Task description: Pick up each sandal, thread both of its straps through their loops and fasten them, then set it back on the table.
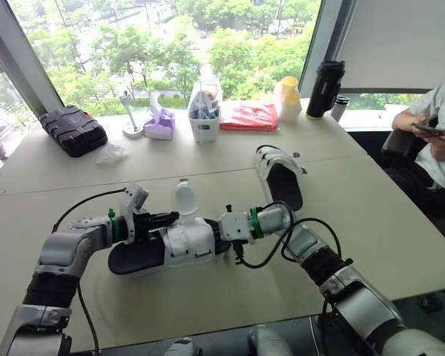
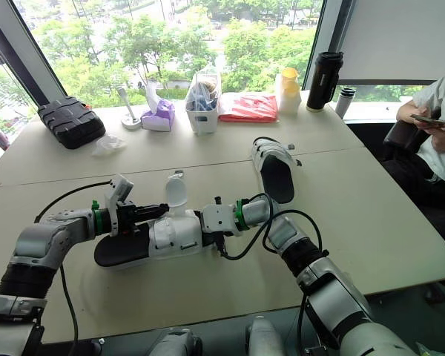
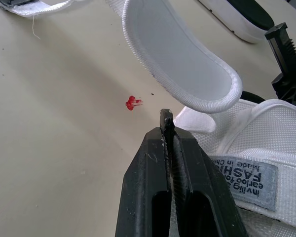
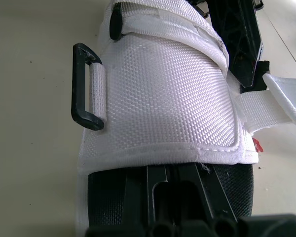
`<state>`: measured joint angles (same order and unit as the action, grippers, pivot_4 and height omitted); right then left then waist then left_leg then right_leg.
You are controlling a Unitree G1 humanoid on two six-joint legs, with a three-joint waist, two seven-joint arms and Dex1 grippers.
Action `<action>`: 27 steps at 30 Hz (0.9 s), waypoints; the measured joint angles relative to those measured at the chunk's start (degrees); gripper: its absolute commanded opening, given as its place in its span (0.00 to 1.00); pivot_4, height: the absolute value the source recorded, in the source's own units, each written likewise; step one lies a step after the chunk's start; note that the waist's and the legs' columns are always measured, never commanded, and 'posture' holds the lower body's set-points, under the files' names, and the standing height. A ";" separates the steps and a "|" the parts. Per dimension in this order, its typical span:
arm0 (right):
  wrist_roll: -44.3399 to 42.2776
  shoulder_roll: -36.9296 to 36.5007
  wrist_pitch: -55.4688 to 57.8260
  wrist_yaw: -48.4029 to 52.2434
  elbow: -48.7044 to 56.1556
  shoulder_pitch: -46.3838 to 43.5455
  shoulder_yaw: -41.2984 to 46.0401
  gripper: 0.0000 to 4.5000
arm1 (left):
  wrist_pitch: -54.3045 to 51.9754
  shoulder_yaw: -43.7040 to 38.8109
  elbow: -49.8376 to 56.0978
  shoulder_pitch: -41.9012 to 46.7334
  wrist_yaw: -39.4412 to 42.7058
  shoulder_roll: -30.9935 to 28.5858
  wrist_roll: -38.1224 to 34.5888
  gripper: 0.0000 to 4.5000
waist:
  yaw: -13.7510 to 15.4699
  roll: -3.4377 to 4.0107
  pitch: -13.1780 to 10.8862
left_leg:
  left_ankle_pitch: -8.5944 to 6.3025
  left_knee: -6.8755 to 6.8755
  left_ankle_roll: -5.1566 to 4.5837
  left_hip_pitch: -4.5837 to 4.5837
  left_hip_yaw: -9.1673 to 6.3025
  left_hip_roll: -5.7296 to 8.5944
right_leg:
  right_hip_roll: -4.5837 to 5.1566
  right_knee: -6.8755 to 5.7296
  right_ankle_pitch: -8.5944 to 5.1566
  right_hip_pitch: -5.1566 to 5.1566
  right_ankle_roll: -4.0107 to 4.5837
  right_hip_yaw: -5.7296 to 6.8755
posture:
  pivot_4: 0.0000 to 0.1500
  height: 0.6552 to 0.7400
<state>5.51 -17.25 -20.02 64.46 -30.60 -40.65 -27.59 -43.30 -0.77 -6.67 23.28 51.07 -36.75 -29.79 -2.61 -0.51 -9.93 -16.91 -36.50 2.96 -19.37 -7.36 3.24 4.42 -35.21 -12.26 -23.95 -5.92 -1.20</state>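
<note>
Beige table (image 1: pixel 371 215), near sandal (image 1: pixel 170 248) with white straps lying at near centre, second sandal (image 1: pixel 282 174) farther back and right, black case (image 1: pixel 74 130) far left, clear plastic (image 1: pixel 111 152) beside it, tissue pack (image 1: pixel 160 126), white caddy (image 1: pixel 205 111), red packet (image 1: pixel 248 116), yellow-capped bottle (image 1: pixel 288 99) and black tumbler (image 1: pixel 324 89) along the far edge.

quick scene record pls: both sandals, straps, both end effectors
near sandal: on the table, between the two end effectors
loose strap: unfastened, sticking up
loop: black, on the near sandal's side, no strap through it
far sandal: on the table farther back and right, no end effector at it
left end effector: shut, tip beside the loose strap
right end effector: at the near sandal's right end
</note>
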 measured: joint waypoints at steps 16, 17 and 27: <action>0.00 0.01 -0.01 -0.04 -0.28 -0.01 -0.03 0.00 | 1.08 -4.20 -0.57 -2.43 -3.53 3.42 0.54 0.54 | 0.05 0.06 0.11 | 0.00 0.01 0.00 0.04 -0.08 0.00 | -0.01 0.01 -0.01 0.08 -0.01 0.03 | 1.00 1.00; 0.00 0.00 -0.01 -0.04 -0.28 -0.01 -0.02 0.00 | 1.10 -4.57 -0.74 -2.44 -3.72 3.37 0.60 0.65 | 0.06 0.06 0.12 | 0.00 0.01 0.00 0.04 -0.08 0.00 | -0.01 0.01 -0.01 0.07 -0.01 0.03 | 1.00 1.00; 0.00 0.03 0.01 -0.02 -0.05 0.10 -0.08 0.00 | 7.31 -2.63 -1.77 -2.02 -7.34 1.19 7.99 0.96 | 0.03 0.08 0.13 | 0.00 0.16 0.01 0.06 -0.06 0.00 | 0.00 0.07 -0.02 0.05 -0.01 0.01 | 1.00 1.00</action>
<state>5.52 -17.23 -20.01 64.44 -30.65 -40.55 -27.67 -35.99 -3.39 -8.44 21.26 43.73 -35.56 -21.79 -2.58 -0.43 -9.80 -16.90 -36.34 2.97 -19.31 -7.43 3.24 4.42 -35.14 -12.27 -23.91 -5.93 -1.19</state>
